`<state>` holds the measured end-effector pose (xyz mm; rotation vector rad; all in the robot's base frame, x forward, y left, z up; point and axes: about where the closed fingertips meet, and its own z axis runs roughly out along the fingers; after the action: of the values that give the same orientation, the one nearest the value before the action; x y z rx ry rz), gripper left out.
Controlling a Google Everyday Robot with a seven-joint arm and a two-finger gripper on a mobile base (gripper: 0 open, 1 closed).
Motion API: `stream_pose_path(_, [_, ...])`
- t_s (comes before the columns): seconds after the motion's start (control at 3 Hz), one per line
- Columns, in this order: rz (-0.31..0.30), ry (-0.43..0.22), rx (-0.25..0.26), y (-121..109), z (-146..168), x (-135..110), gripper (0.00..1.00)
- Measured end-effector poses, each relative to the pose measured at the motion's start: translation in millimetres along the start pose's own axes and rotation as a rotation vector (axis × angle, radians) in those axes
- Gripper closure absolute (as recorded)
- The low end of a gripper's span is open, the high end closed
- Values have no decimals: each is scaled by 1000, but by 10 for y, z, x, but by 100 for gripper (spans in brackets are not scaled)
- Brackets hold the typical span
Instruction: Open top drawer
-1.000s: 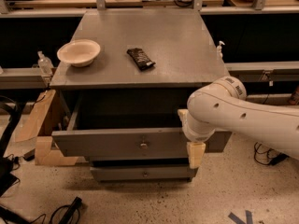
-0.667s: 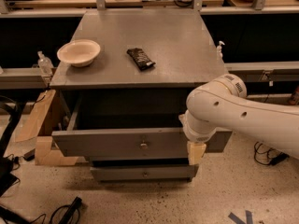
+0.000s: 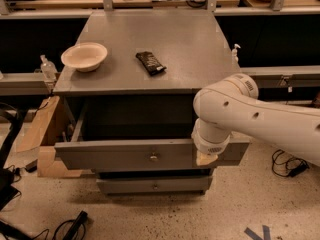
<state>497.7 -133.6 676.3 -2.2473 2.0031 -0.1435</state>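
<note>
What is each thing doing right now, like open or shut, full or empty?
Wide grey top drawer with round metal knob: pulled open.
Narrower grey drawer below: looks shut.
Cream round bowl: upright on grey cabinet top, looks empty.
Dark snack bar: lying flat on the cabinet top.
Robot's hand: at top drawer's front, right of the knob.

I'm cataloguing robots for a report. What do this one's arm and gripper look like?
The arm is white: thick rounded shells with small dark round holes; no loose cables show. The gripper, at the front edge of the top drawer, shows only as a pale tan tip below a white collar.
</note>
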Motion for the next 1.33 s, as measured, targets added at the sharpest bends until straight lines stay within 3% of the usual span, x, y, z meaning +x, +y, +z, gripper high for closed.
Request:
stream_pose_path(0.33, [-2, -4, -26, 39, -1, -28, 85])
stream_pose_path(0.67, [-2, -4, -26, 39, -1, -28, 100])
stream_pose_path(1.0, [21, -15, -55, 375, -136, -66, 100])
stream_pose_path(1.33, [23, -16, -57, 403, -147, -69, 100])
